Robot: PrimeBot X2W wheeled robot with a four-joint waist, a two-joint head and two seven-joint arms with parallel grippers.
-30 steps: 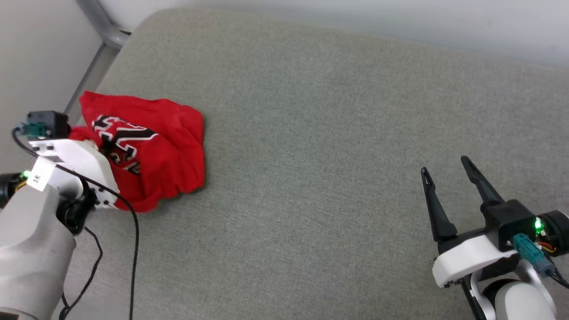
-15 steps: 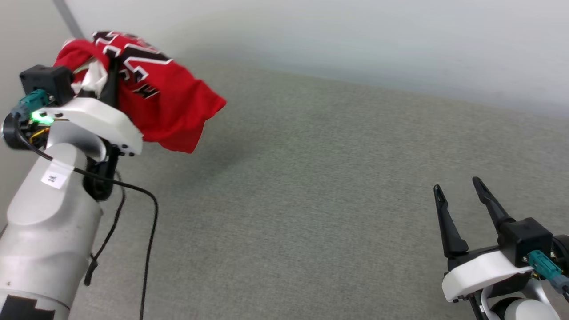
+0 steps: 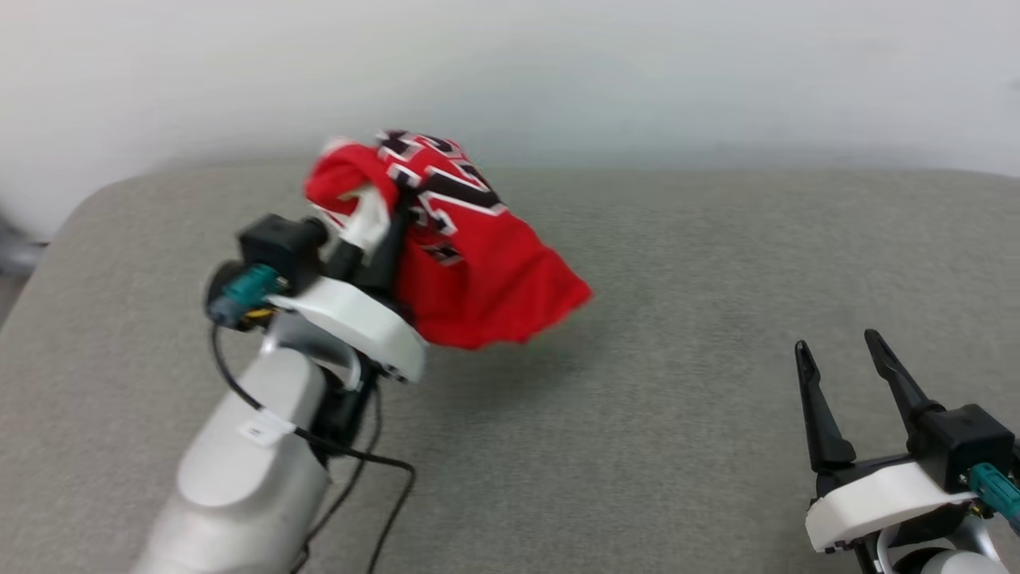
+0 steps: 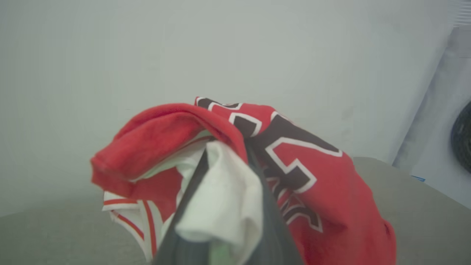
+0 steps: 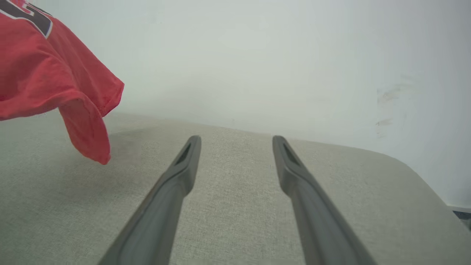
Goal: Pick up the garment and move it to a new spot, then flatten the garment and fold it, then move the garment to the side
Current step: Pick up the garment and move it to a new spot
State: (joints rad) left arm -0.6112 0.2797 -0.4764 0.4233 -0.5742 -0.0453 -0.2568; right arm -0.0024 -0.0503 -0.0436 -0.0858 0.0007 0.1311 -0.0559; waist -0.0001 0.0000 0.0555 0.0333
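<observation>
Bunched red garment point(image 3: 478, 279), held aloft

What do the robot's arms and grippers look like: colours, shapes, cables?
The left gripper and right gripper each have two long, dark, tapering fingers on a white curved shell, with a black block and a teal connector. The left forearm is silver-grey, with a white label and a black cable.

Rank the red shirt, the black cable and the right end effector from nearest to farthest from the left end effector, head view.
1. Red shirt, clamped in the left end effector.
2. Black cable, below that arm's wrist.
3. Right end effector, far lower right.
</observation>
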